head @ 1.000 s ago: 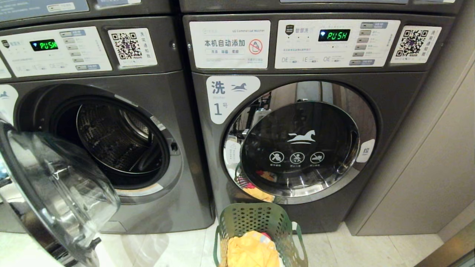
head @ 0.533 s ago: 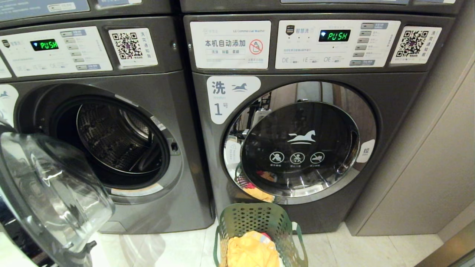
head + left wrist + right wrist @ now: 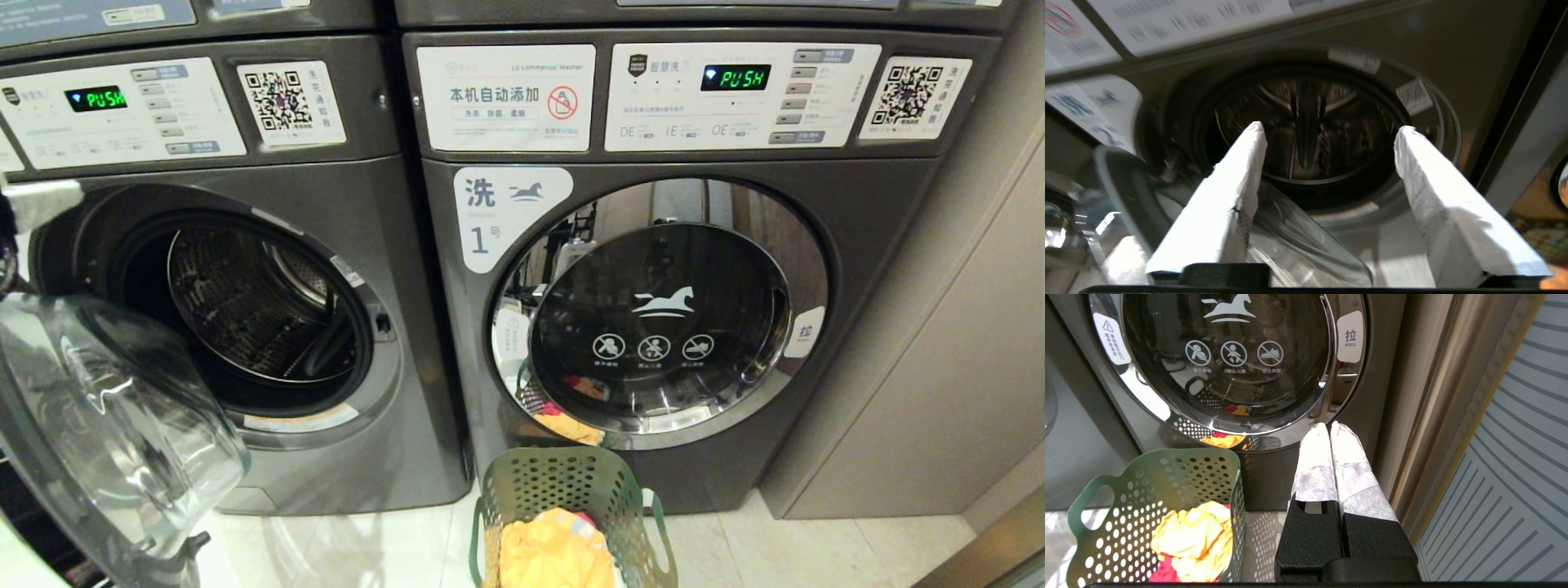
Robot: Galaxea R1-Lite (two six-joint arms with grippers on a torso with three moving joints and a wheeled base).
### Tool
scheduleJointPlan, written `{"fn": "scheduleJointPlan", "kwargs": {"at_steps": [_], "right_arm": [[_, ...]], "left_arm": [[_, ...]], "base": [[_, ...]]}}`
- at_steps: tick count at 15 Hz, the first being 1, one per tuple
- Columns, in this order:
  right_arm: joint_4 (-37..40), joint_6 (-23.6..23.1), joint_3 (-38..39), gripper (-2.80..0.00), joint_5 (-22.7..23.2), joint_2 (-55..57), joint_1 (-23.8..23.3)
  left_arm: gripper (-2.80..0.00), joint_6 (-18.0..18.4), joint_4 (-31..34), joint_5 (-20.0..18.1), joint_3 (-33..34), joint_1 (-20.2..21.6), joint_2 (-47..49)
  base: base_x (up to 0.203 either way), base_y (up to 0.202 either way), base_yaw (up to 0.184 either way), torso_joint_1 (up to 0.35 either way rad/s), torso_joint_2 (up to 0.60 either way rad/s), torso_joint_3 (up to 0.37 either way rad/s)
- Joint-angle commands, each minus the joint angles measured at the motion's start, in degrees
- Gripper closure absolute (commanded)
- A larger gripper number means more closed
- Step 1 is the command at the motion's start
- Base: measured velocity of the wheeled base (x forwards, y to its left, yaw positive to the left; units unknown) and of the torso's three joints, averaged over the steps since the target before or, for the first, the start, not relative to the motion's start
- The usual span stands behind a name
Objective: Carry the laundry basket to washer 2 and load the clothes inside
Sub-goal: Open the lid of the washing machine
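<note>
- A laundry room with a pale tiled floor (image 3: 735,547): two dark grey front-load washers stand side by side, a beige wall panel (image 3: 939,367) to the right of them.
- Washer 2 (image 3: 408,327), the dark grey machine on the left, has its round chrome-rimmed glass door (image 3: 122,433) swung wide, and the perforated steel drum (image 3: 245,302) looks empty. In the left wrist view a white label with a blurred blue "2" sits beside the opening.
- Over the last second the open door has settled a little lower and further out, and a white-wrapped tip of the left gripper (image 3: 1327,130) has come into the head view's left edge, above the door.
- The left gripper's white-taped fingers (image 3: 1237,183) now stand wide apart, holding nothing, aimed at the drum mouth; a second ago they were narrower.
- My reading: the door-opening step is not quite done; the left arm has let go and will push the door wider before loading can begin.
- The dark green perforated plastic laundry basket (image 3: 563,482) stands on the floor in front of the grey washer labelled "1" (image 3: 857,245), well right of the open drum.
- The clothes (image 3: 1192,535), a big yellow-orange garment over a red-pink one, lie in the basket, none loaded yet.
- The right gripper (image 3: 1330,428) hangs parked near the basket, fingers pressed together and empty.
</note>
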Motion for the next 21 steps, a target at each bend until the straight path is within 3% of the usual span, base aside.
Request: {"fn": "scheduleJointPlan", "kwargs": {"at_steps": [1, 3, 5, 8, 9, 13, 20, 21], "right_arm": [[-0.05, 0.00, 1.93, 0.00, 0.05, 0.07, 0.00], [-0.05, 0.00, 1.93, 0.00, -0.04, 0.07, 0.00], [-0.05, 0.00, 1.93, 0.00, 0.05, 0.07, 0.00], [-0.05, 0.00, 1.93, 0.00, 0.04, 0.07, 0.00], [-0.05, 0.00, 1.93, 0.00, 0.05, 0.07, 0.00], [-0.05, 0.00, 1.93, 0.00, 0.05, 0.07, 0.00], [-0.05, 0.00, 1.93, 0.00, 0.05, 0.07, 0.00], [-0.05, 0.00, 1.93, 0.00, 0.05, 0.07, 0.00]], "left_arm": [[-2.80, 0.42, -0.59, 3.86, 2.79, -3.32, 2.83], [-2.80, 0.81, -0.76, 16.48, 4.19, -7.13, 3.61], [-2.80, -0.67, -0.79, 32.70, 5.09, -14.21, 5.70], [-2.80, -2.74, -0.37, 60.04, 5.42, -23.03, 9.93], [-2.80, -3.45, -0.35, 65.45, 5.53, -24.76, 12.16], [-2.80, -6.12, 0.72, 69.19, 8.30, -21.97, 14.28], [-2.80, -7.08, 2.33, 70.37, 9.55, -10.36, 14.57], [0.00, -7.06, 2.09, 70.38, 9.27, -9.61, 14.54]], "base": [[0.000, 0.000, 0.000, 0.000, 0.00, 0.000], [0.000, 0.000, 0.000, 0.000, 0.00, 0.000], [0.000, 0.000, 0.000, 0.000, 0.00, 0.000], [0.000, 0.000, 0.000, 0.000, 0.00, 0.000], [0.000, 0.000, 0.000, 0.000, 0.00, 0.000], [0.000, 0.000, 0.000, 0.000, 0.00, 0.000], [0.000, 0.000, 0.000, 0.000, 0.00, 0.000], [0.000, 0.000, 0.000, 0.000, 0.00, 0.000]]}}
